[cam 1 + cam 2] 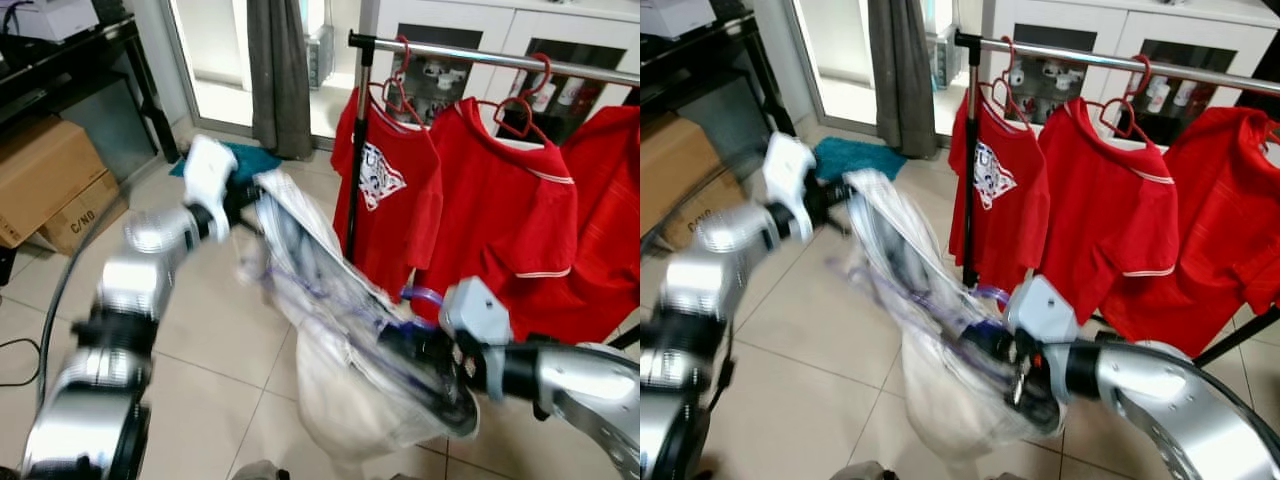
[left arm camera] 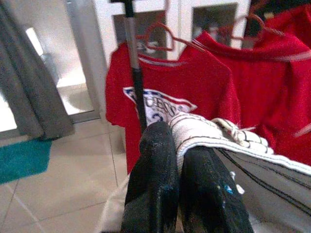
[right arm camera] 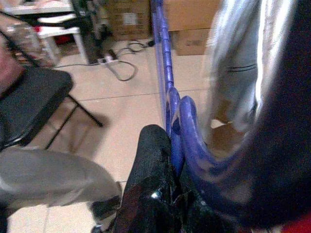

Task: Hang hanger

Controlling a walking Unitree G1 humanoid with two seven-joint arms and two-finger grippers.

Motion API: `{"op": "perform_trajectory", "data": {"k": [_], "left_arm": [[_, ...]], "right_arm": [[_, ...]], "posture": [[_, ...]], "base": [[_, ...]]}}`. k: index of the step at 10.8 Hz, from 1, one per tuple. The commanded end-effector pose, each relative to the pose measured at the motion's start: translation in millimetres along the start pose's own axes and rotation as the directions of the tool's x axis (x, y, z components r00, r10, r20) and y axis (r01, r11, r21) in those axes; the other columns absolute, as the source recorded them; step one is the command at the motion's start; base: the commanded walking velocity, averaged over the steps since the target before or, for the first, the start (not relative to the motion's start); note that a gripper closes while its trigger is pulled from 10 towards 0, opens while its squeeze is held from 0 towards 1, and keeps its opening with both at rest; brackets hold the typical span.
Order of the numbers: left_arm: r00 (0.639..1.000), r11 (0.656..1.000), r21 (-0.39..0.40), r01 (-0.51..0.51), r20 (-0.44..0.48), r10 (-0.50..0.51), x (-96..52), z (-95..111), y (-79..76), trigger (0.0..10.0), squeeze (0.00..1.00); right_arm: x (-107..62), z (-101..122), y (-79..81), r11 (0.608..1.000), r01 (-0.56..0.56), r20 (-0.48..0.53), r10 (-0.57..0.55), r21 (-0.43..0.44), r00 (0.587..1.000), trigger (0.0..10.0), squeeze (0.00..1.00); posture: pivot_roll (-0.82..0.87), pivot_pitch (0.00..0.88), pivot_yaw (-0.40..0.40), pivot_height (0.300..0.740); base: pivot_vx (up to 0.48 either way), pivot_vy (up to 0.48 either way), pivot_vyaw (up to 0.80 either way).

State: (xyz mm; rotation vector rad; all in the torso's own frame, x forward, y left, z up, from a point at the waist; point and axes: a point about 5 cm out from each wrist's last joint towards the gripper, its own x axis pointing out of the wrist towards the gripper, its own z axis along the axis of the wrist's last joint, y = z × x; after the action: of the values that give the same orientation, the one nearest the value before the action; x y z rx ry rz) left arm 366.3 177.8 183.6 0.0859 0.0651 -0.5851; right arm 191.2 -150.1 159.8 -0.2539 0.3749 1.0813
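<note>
Left gripper (image 2: 177,170) jaws pinch soft white cloth bag; right gripper (image 3: 167,189) jaws clamp a glossy blue plastic hanger (image 3: 170,104).

Left arm stretched forward and up, left gripper (image 2: 177,160) pinched closed on white cloth bag. Right arm bent across low front, right gripper (image 3: 167,194) clamped on blue hanger (image 3: 177,121).

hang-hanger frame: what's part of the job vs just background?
In the job:
- blue hanger, in the right gripper
- white cloth bag, one end pinched by the left gripper
- clothes rail

Just lying about:
- red shirts
- cardboard boxes
- teal mat
- grey curtain
</note>
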Motion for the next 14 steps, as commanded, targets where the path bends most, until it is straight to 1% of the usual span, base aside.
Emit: {"op": "perform_trajectory", "data": {"k": [1,2,3,4,5,6,7,8,9,10,11,12,13,14], "left_arm": [[0.995,0.997,-0.029,-0.072,0.060,0.074,-7.3,16,19.7,0.0,0.00],[0.991,0.988,-0.095,-0.119,0.052,0.124,-8.2,9,27.5,0.0,0.00],[0.982,0.973,-0.138,-0.183,0.017,0.187,-9.6,-2,34.5,0.0,0.00],[0.981,0.966,-0.171,-0.194,-0.022,0.193,-9.7,-17,32.2,0.0,0.00],[0.992,0.976,-0.180,-0.126,-0.033,0.122,-6.9,-25,17.8,0.0,0.00],[0.997,0.980,-0.187,-0.073,-0.037,0.067,-5.3,-30,5.7,0.0,0.00],[0.998,0.983,-0.182,0.031,-0.044,-0.040,-5.3,-38,-19.8,0.0,0.00],[0.994,0.977,-0.193,0.094,-0.029,-0.102,-8.6,-40,-40.8,0.0,0.00],[0.991,0.975,-0.188,0.120,-0.031,-0.128,-14.7,-42,-55.3,0.0,0.00],[0.993,0.976,-0.193,0.104,-0.035,-0.113,-22.6,-45,-64.4,0.0,0.00],[0.998,0.982,-0.186,0.042,-0.039,-0.050,-26.7,-46,-65.3,0.0,0.00],[0.999,0.984,-0.178,0.002,-0.038,-0.008,-28.1,-46,-63.9,0.0,0.00],[0.990,0.982,-0.138,-0.127,-0.082,0.117,-36.2,-55,-63.6,10.0,0.00],[0.984,0.980,-0.114,-0.163,-0.097,0.152,-39.9,-59,-64.4,10.0,0.00]], "right_arm": [[-6.2,-4,-2.8,1.000,0.006,-0.017,-0.005,0.030,1.000,0.0,0.00],[-10.1,-2,-6.2,0.996,0.018,0.060,-0.023,0.082,0.998,0.0,0.00],[-14.6,1,-7.7,0.988,0.010,0.165,-0.036,0.153,0.986,0.0,0.00],[-18.0,4,-9.7,0.975,0.025,0.268,-0.086,0.222,0.960,0.0,0.00],[-19.2,7,-22.6,0.934,0.138,0.379,-0.265,0.330,0.886,0.0,0.00],[-18.4,9,-32.4,0.880,0.206,0.433,-0.399,0.428,0.808,0.0,0.00],[-14.6,9,-43.5,0.767,0.271,0.453,-0.583,0.582,0.675,0.0,0.00],[-8.2,2,-49.6,0.659,0.371,0.374,-0.709,0.655,0.598,0.0,0.00],[-6.2,-2,-53.4,0.569,0.422,0.324,-0.790,0.706,0.521,0.0,0.00],[-8.5,-3,-58.3,0.470,0.432,0.292,-0.861,0.770,0.416,4.5,0.00],[-5.7,-6,-59.8,0.444,0.495,0.237,-0.873,0.747,0.427,10.0,0.00],[-1.8,-10,-59.8,0.451,0.538,0.198,-0.864,0.712,0.462,10.0,0.00],[8.2,-29,-51.9,0.463,0.689,0.042,-0.845,0.558,0.533,10.0,0.00],[9.6,-35,-49.6,0.454,0.729,0.003,-0.850,0.513,0.527,10.0,0.00]], "posture": [[-0.04,0.000,0.010,0.723],[-0.04,0.000,0.013,0.723],[-0.05,0.000,0.014,0.723],[-0.05,0.000,0.017,0.723],[-0.06,0.000,0.017,0.723],[-0.06,0.000,0.019,0.723],[-0.05,0.000,0.018,0.723],[-0.05,0.000,0.018,0.723],[-0.04,0.000,0.016,0.723],[-0.03,0.000,0.013,0.723],[-0.02,0.000,0.012,0.723],[-0.02,0.000,0.012,0.723],[-0.02,0.000,0.009,0.723],[-0.02,0.000,0.005,0.723]], "base": [[0.000,0.000,0.00],[0.000,0.000,0.00],[0.000,0.000,0.00],[0.000,0.000,0.00],[0.000,0.000,0.00],[0.000,0.000,0.00],[0.000,0.000,0.00],[0.000,0.000,0.00],[0.000,0.000,0.00],[0.000,0.000,0.00],[0.000,0.000,0.00],[0.000,0.000,0.00],[0.000,0.000,-0.78],[0.000,0.000,-0.78]]}}
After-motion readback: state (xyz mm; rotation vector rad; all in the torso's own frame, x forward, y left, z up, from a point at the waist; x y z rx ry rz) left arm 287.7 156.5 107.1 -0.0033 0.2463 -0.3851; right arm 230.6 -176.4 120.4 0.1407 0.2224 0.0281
